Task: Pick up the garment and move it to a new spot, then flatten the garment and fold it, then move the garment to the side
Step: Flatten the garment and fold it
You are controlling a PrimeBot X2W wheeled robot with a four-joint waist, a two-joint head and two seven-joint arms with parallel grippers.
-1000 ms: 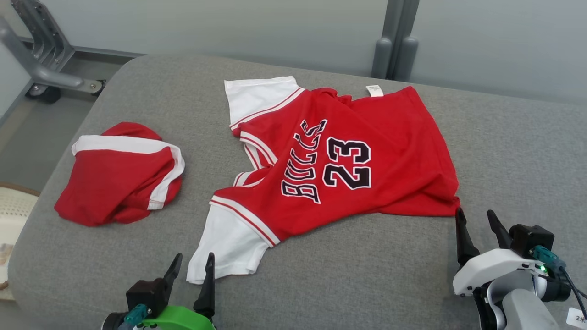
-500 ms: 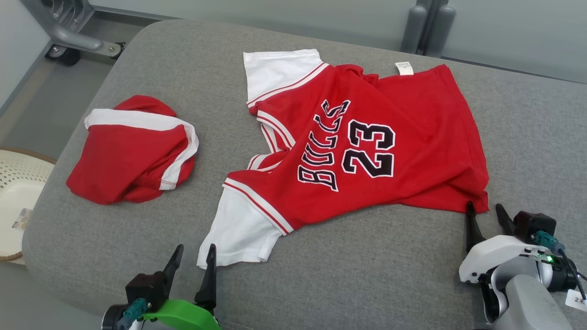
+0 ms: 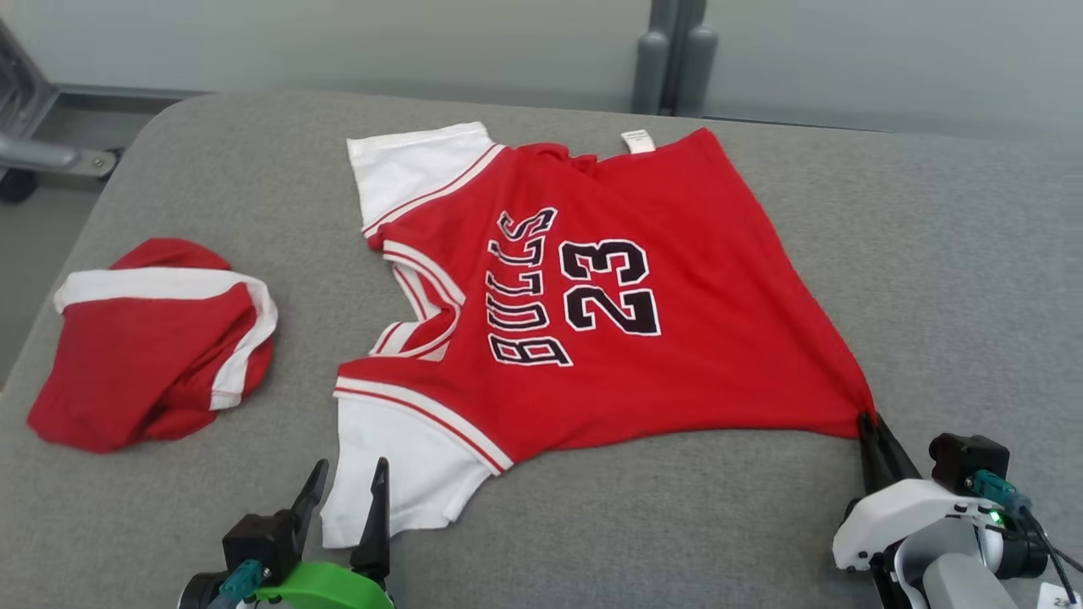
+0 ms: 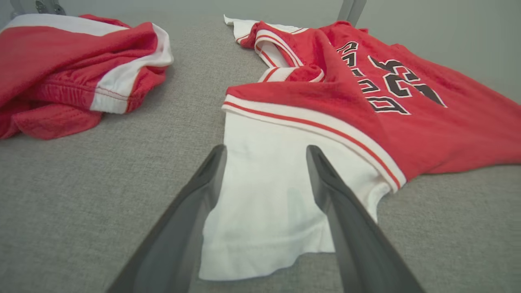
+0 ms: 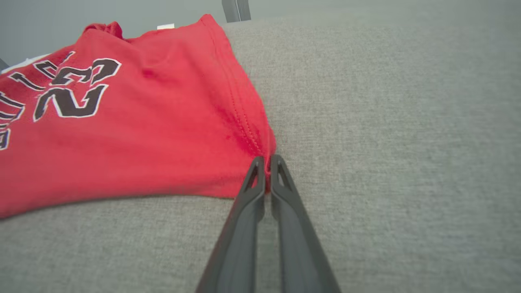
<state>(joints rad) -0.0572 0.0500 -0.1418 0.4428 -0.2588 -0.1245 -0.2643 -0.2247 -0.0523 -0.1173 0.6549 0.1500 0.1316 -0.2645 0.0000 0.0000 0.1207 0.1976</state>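
Observation:
A red jersey [image 3: 643, 279] with white sleeves and "BULLS 23" lettering lies spread on the grey cushion [image 3: 931, 254]. My right gripper [image 3: 870, 420] is shut on the jersey's near right hem corner [image 5: 266, 160], and the cloth is drawn taut toward it. My left gripper [image 3: 349, 475] stands open at the near white sleeve [image 3: 398, 457]. In the left wrist view the fingers [image 4: 195, 211] straddle the white sleeve [image 4: 264, 195] lying flat between them. The jersey [image 5: 122, 122] stretches away up and left in the right wrist view.
Crumpled red shorts [image 3: 144, 338] with white trim lie at the cushion's left; they also appear as the shorts [image 4: 73, 65] in the left wrist view. Grey posts [image 3: 668, 51] stand behind the cushion, a metal frame [image 3: 34, 152] at far left. Bare cushion lies right of the jersey.
My right gripper has shut on the jersey's hem corner, which is now pulled toward it and taut. The head camera has shifted. The left gripper stays open at the sleeve.

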